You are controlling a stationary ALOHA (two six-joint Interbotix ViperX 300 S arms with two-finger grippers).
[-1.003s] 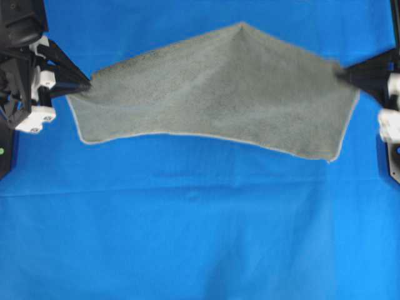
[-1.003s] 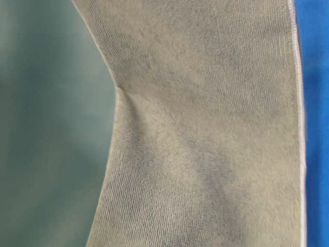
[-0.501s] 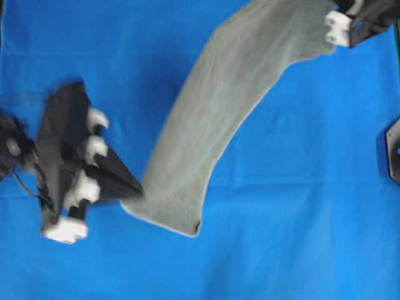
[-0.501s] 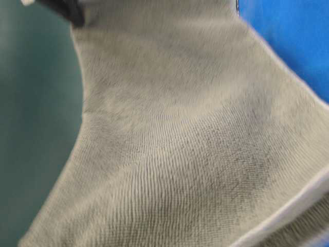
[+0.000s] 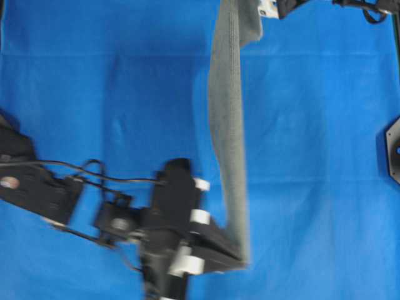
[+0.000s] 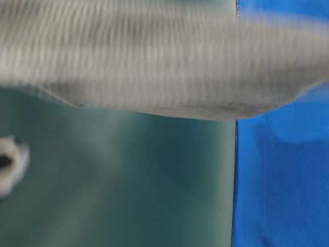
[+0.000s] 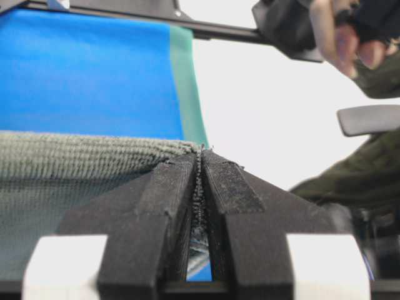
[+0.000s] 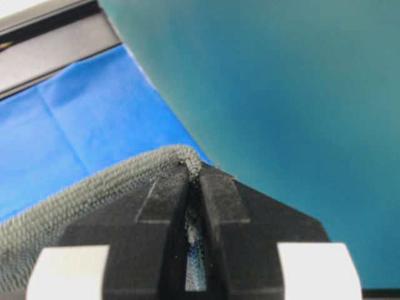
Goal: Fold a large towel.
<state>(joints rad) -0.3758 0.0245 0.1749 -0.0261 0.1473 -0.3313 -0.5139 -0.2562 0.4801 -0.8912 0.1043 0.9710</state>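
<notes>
The grey-green towel hangs stretched as a narrow band from the back of the table to the front, seen almost edge-on. My left gripper is shut on its near end at the front middle. My right gripper is shut on its far end at the top edge of the overhead view. In the left wrist view the towel runs off to the left from the pinched jaws of the left gripper. In the right wrist view the towel curls over the tips of the right gripper. The table-level view shows the towel blurred across the top.
A bright blue cloth covers the table. A black mount sits at the right edge. A teal wall stands behind. A person's hand shows at the top right of the left wrist view.
The left gripper swung from the left side to the front middle. The right gripper moved to the back. The towel went from spread wide to a narrow taut band.
</notes>
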